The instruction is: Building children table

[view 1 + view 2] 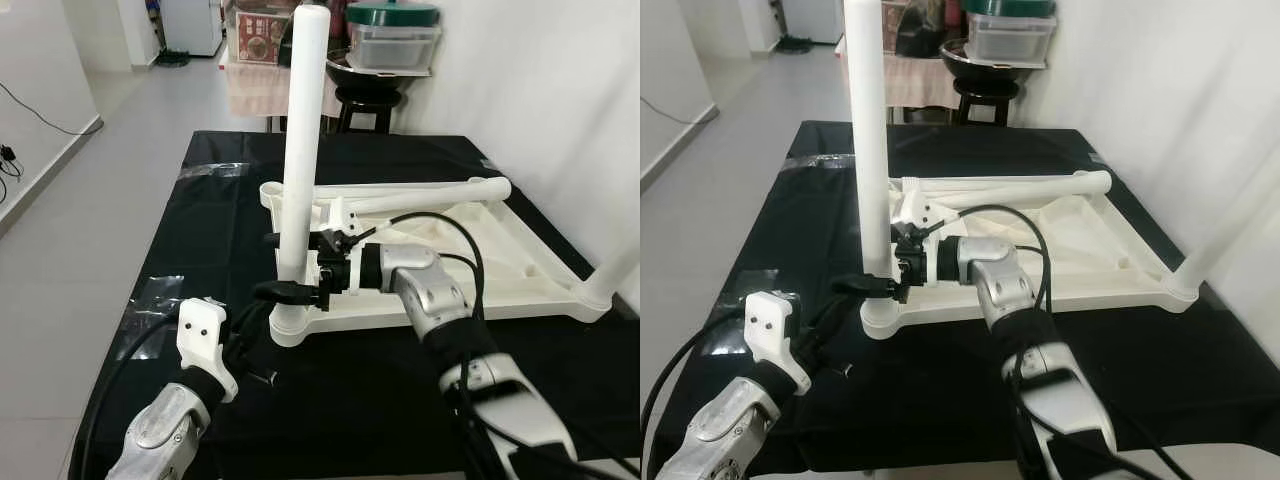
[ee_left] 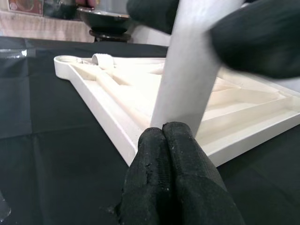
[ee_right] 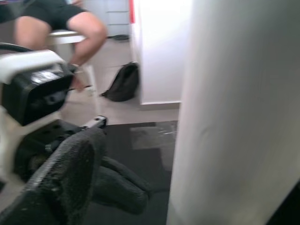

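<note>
- No writing, brand, number or sign can be read anywhere here.
- The box [image 1: 262,37] on the far table has a printed picture on its face, but any lettering on it is too small to make out.
- A grey label on the black camera housing [image 3: 36,96] is blurred past reading.
</note>
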Tool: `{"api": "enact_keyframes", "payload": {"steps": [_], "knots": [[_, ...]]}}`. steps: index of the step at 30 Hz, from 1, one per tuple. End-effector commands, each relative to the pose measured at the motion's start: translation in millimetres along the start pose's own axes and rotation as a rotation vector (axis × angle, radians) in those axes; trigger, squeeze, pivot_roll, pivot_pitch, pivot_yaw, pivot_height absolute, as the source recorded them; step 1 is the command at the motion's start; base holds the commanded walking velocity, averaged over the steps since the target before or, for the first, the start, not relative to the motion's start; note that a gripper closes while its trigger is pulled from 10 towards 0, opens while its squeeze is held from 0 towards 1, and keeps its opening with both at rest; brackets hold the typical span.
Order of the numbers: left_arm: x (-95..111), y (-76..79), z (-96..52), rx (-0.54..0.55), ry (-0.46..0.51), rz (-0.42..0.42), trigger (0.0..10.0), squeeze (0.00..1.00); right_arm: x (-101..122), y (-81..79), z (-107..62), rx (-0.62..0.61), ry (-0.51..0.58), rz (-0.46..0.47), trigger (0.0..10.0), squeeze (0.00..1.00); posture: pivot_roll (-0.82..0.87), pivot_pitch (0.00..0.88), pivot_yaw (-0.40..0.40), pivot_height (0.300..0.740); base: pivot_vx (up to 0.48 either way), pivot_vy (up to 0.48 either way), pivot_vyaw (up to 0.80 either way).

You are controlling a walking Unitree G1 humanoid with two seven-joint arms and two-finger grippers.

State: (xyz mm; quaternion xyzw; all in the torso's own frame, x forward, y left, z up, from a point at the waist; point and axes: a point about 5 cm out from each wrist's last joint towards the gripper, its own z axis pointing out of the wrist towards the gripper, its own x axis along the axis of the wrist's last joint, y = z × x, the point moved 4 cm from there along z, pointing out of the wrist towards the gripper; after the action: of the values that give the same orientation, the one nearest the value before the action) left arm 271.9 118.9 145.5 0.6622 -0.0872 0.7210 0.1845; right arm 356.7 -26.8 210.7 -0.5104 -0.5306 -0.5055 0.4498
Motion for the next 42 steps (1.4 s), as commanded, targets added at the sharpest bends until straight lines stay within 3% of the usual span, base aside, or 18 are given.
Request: {"api": "enact_keyframes", "payload": {"steps": [1, 7, 8, 9, 10, 18, 22, 24, 26, 28, 29, 32, 33, 38, 39, 40, 41, 42], "knots": [[-1, 2.2, -1.1, -0.002, -0.005, 0.005, 10.0, 0.0, 7, -3.3, 3.7, 0.059, 0.021, 0.004, 10.0, 0.0, 0.08, 0.0, -0.103, 0.74, 0.0, 0.0, 0.0], [-1, 3.9, -3.9, -0.002, -0.009, 0.004, 10.0, 0.0, 15, 4.6, -0.2, 0.102, 0.014, 0.068, 10.0, 0.0, 0.11, 0.0, -0.114, 0.74, 0.0, 0.0, 0.0], [-1, 4.5, -4.6, -0.003, -0.01, 0.004, 10.0, 0.0, 16, 4.8, -1.4, 0.117, 0.018, 0.082, 0.9, 0.0, 0.11, 0.0, -0.118, 0.74, 0.0, 0.0, 0.0], [-1, 4.5, -4.6, -0.003, -0.01, 0.004, 10.0, 0.0, 16, 4.8, -1.4, 0.117, 0.018, 0.082, 0.9, 0.0, 0.11, 0.0, -0.118, 0.74, 0.0, 0.0, 0.0], [-2, 5.3, -5.1, -0.003, -0.011, 0.003, 10.0, 0.0, 16, 4.6, -2.5, 0.131, 0.021, 0.093, 0.0, 0.0, 0.11, 0.0, -0.119, 0.74, 0.0, 0.0, 0.0], [-3, 6.8, -5.8, -0.001, -0.014, 0.0, 10.0, 0.0, 9, 5.5, -12.1, 0.134, 0.031, 0.107, 0.0, 0.0, 0.11, 0.0, -0.114, 0.74, 0.0, 0.0, 0.0], [-3, 7.4, -5.6, -0.004, -0.014, -0.003, 10.0, 0.0, 0, 9.2, -21.8, 0.038, 0.058, 0.066, 0.0, 0.0, 0.09, 0.0, -0.116, 0.74, 0.0, 0.0, 0.0], [-3, 7.1, -6.2, -0.003, -0.014, -0.003, 10.0, 0.0, -18, 10.9, -25.2, -0.107, 0.039, 0.026, 0.0, 0.0, 0.08, 0.0, -0.119, 0.74, 0.0, 0.0, 0.0], [-3, 7.1, -6.2, -0.003, -0.014, -0.003, 10.0, 0.0, -18, 10.9, -25.2, -0.107, 0.039, 0.026, 0.0, 0.0, 0.08, 0.0, -0.119, 0.74, 0.0, 0.0, 0.0], [-2, 3.5, -8.2, -0.001, -0.015, 0.001, 10.0, 0.0, -61, 21.0, -20.2, -0.653, -0.094, 0.085, 0.0, 0.0, 0.07, 0.0, -0.109, 0.74, 0.0, 0.0, 0.0], [-1, 1.4, -8.3, -0.003, -0.017, 0.003, 10.0, 0.0, -75, -1.8, -15.1, -0.726, -0.154, 0.097, 0.0, 0.0, 0.05, 0.0, -0.079, 0.74, 0.0, 0.0, 0.0], [-2, -2.0, -7.7, -0.013, -0.025, 0.008, 10.0, 0.0, -63, -16.6, -12.3, -0.743, -0.168, 0.002, 0.0, 0.0, 0.02, 0.0, -0.065, 0.74, 0.0, 0.0, 0.0], [-3, -2.8, -6.2, -0.016, -0.027, 0.004, 10.0, 0.0, -60, -15.7, -10.4, -0.733, -0.139, 0.048, 0.0, 0.0, 0.03, 0.0, -0.058, 0.74, 0.0, 0.0, 0.0], [-3, -3.4, -3.4, -0.023, -0.028, 0.004, 10.0, 0.0, -63, -10.2, -2.2, -0.678, -0.17, 0.038, 0.0, 0.0, 0.04, 0.0, -0.074, 0.74, 0.0, 0.0, 0.0], [-3, -4.1, -3.5, -0.013, -0.024, 0.007, 10.0, 0.0, -62, -9.9, 0.4, -0.67, -0.18, 0.024, 3.6, 0.0, 0.05, 0.0, -0.085, 0.74, 0.0, 0.0, 0.0], [-3, -4.1, -3.5, -0.013, -0.024, 0.007, 10.0, 0.0, -62, -9.9, 0.4, -0.67, -0.18, 0.024, 3.6, 0.0, 0.05, 0.0, -0.085, 0.74, 0.0, 0.0, 0.0], [-2, -4.9, -3.7, -0.003, -0.019, 0.008, 10.0, 0.0, -60, -9.9, 3.5, -0.655, -0.172, 0.035, 10.0, 0.0, 0.05, 0.0, -0.085, 0.74, 0.0, 0.0, 0.0], [-2, -5.4, -3.5, 0.004, -0.015, 0.009, 10.0, 0.0, -52, -11.7, 7.8, -0.627, -0.14, 0.046, 10.0, 0.56, 0.05, 0.0, -0.089, 0.74, 0.0, 0.0, 0.0]]}}
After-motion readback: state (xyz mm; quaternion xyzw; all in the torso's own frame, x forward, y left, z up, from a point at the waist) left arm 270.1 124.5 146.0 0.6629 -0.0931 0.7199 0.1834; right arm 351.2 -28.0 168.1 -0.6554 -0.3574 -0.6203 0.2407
